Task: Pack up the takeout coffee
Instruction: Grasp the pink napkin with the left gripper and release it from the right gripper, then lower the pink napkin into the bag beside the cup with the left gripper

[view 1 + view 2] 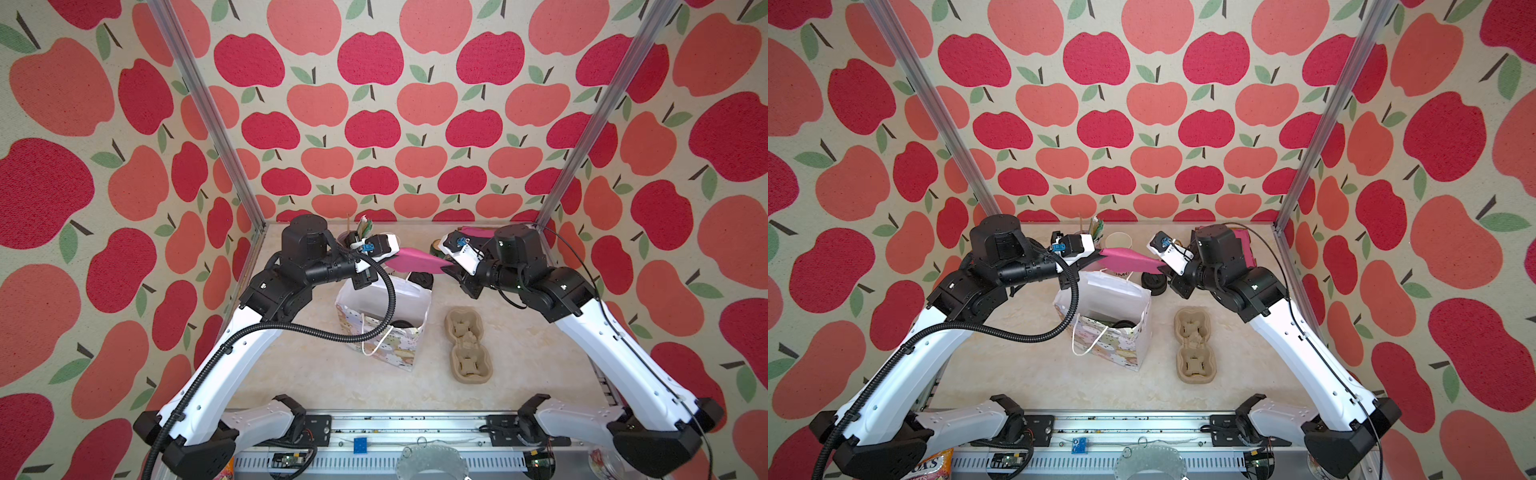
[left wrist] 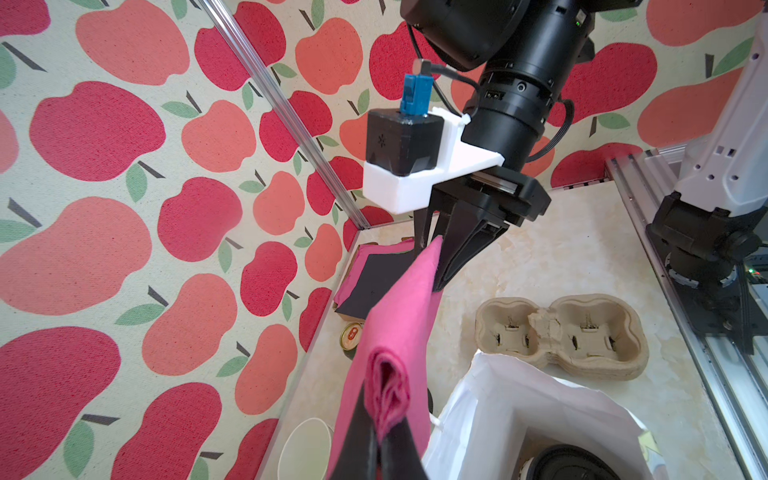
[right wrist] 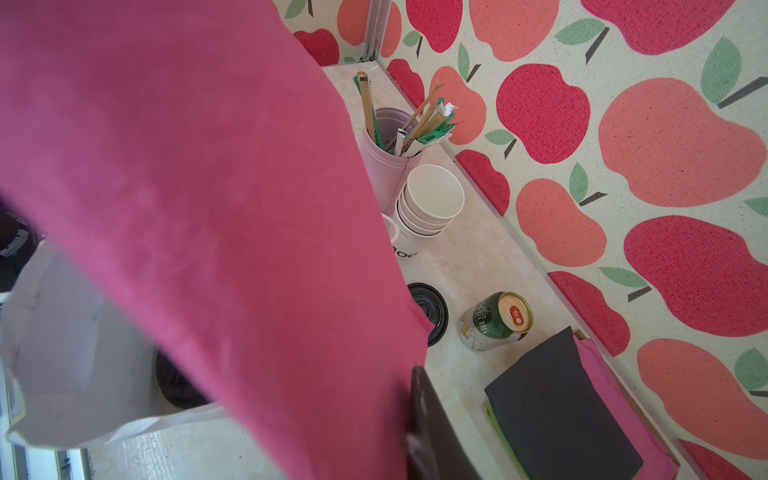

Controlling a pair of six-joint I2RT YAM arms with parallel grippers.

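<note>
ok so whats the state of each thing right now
left gripper: shut on pink napkin
right gripper: shut on its other end
pink napkin: stretched between them
gift bag: upright, open
takeout coffee: in the bag, lid on
cup carrier: empty
can: upright, unopened

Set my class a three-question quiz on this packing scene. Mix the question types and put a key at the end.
1. True or false: only the left gripper holds the pink napkin.
2. In both top views, what lies on the table just right of the gift bag?
A) a cardboard cup carrier
B) a dinner plate
C) a kettle
3. Fill in: the takeout coffee sits inside the ____.

Key:
1. False. The right gripper pinches the napkin's other end, so it hangs stretched between the two.
2. A
3. gift bag
</note>
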